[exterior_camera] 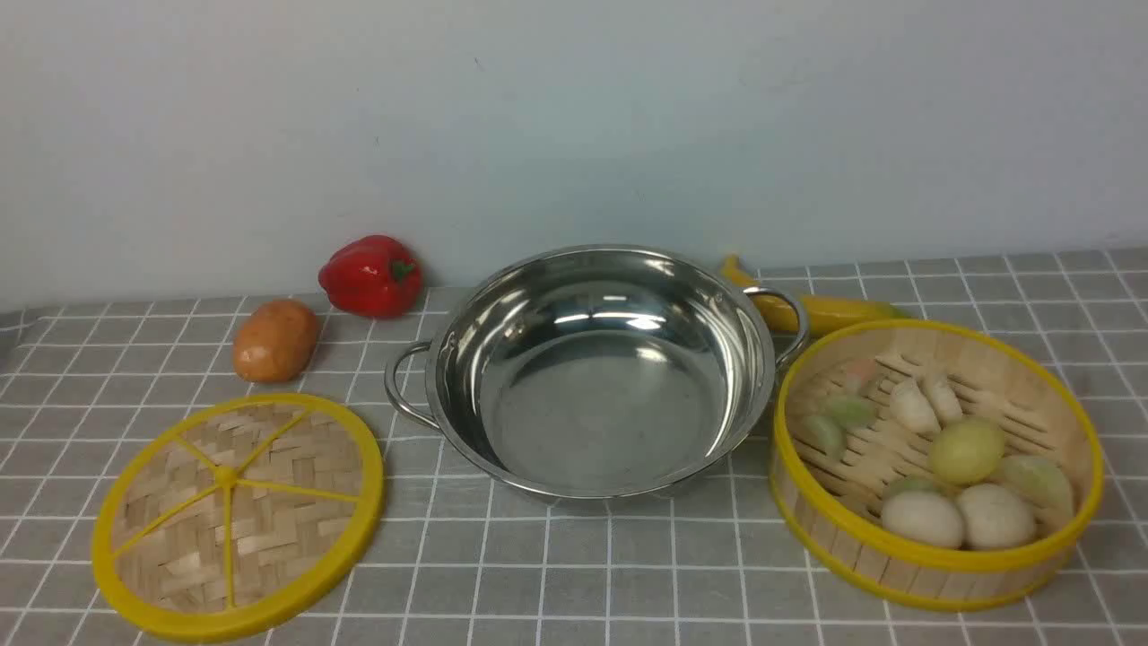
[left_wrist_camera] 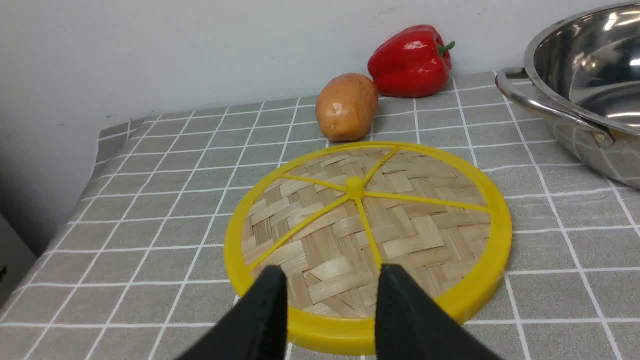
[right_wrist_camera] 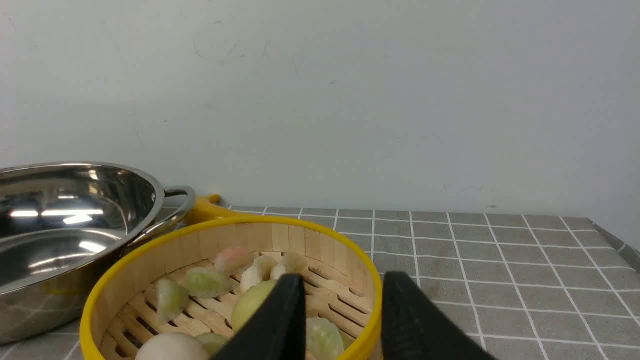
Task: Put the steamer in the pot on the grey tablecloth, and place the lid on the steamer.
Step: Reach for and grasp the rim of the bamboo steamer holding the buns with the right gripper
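Note:
The shiny steel pot (exterior_camera: 592, 377) stands empty in the middle of the grey tablecloth (exterior_camera: 574, 574). To its right sits the steamer (exterior_camera: 933, 556), yellow-rimmed and holding several buns and dumplings. On the cloth to the pot's left the lid (exterior_camera: 238, 516) lies flat. Neither gripper shows in the front view. In the left wrist view my left gripper (left_wrist_camera: 331, 274) is open, its black fingers over the near edge of the lid (left_wrist_camera: 370, 235). In the right wrist view my right gripper (right_wrist_camera: 342, 280) is open, with the rim of the steamer (right_wrist_camera: 225, 225) showing between its fingers.
A red pepper (exterior_camera: 370, 275) and a potato (exterior_camera: 274, 340) lie behind the lid by the wall. A yellow banana (exterior_camera: 825, 311) lies behind the steamer, next to the pot's right handle. The cloth ends at the left (left_wrist_camera: 100, 145) and the right (right_wrist_camera: 610, 235).

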`<action>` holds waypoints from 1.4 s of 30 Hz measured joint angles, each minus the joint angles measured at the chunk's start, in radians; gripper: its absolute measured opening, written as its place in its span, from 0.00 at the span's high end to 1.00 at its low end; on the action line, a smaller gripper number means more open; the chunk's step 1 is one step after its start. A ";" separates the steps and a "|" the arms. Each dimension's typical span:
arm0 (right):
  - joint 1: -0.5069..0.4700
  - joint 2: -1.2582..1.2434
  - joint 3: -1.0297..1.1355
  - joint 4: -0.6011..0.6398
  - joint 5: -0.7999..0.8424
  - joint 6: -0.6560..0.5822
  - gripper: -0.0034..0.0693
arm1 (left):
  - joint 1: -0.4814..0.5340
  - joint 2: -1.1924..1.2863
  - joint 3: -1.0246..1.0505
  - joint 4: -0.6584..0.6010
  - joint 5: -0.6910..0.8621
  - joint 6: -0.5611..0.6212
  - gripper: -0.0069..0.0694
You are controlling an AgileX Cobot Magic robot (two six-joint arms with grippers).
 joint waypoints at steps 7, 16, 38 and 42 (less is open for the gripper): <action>0.000 0.000 0.000 0.000 0.000 0.000 0.62 | 0.000 0.000 0.000 0.000 0.000 0.000 0.59; 0.000 0.000 0.000 0.000 0.000 0.000 0.62 | 0.000 0.000 0.000 0.000 0.000 0.000 0.59; 0.000 0.000 0.000 0.324 -0.054 0.211 0.62 | 0.000 0.000 0.000 -0.264 -0.082 -0.091 0.59; 0.000 0.000 0.000 0.480 -0.064 0.294 0.62 | 0.000 0.000 0.000 -0.505 -0.127 -0.158 0.59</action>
